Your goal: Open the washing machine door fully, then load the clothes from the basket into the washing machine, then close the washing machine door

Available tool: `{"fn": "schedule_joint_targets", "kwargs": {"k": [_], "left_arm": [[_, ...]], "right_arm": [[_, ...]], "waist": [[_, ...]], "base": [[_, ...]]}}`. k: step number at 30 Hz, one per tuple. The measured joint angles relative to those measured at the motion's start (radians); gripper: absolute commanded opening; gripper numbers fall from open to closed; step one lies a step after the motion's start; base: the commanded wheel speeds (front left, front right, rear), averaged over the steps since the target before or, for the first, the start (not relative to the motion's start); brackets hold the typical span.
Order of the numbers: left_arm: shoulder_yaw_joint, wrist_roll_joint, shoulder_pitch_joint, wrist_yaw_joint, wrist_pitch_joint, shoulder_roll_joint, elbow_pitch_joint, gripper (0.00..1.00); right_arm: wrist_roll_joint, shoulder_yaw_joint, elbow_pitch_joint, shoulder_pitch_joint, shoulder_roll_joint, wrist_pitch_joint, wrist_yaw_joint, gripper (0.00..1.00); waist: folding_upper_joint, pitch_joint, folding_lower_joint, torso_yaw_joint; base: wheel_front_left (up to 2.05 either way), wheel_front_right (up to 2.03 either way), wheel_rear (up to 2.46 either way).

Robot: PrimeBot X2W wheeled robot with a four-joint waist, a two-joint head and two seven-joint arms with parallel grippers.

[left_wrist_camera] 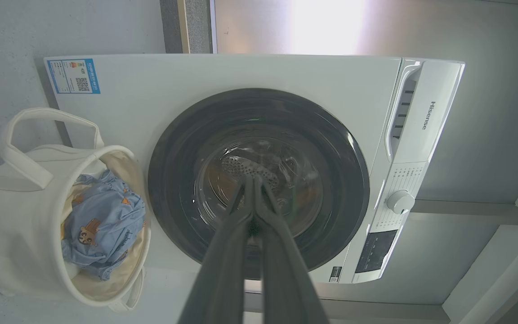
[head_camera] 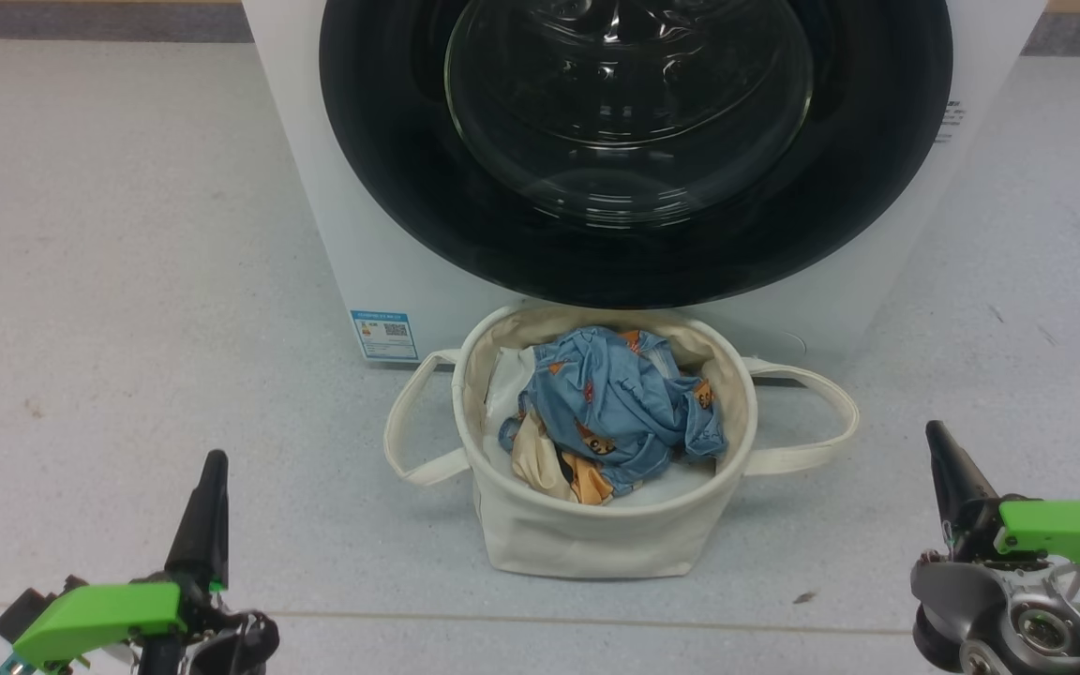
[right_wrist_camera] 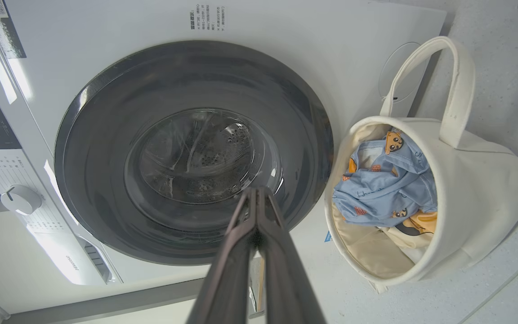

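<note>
Washing machine door (head_camera: 634, 244): shut, just behind basket (head_camera: 587, 534). Clothes (head_camera: 615, 412): inside basket. Left tool (head_camera: 214, 466), right tool (head_camera: 937, 438): pressed together, empty, flanking basket.

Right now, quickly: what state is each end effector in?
Left end effector: shut, holding nothing.
Right end effector: shut, holding nothing.

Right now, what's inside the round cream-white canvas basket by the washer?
In the cream-white canvas basket: crumpled light blue fabric with orange cartoon prints on top, cream-beige cloth beside it, white cloth at the edge. Whatever lies beneath them, and the basket's bottom, is covered.
</note>
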Motion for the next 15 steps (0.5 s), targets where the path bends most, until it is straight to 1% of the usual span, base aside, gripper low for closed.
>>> {"fn": "schedule_joint_targets", "kwargs": {"k": [15], "left_arm": [[0.0,0.0,0.0,0.0,0.0,0.0,0.0,0.0]], "right_arm": [[0.0,0.0,0.0,0.0,0.0,0.0,0.0,0.0]], "waist": [[0.0,0.0,0.0,0.0]], "base": [[0.0,0.0,0.0]]}}
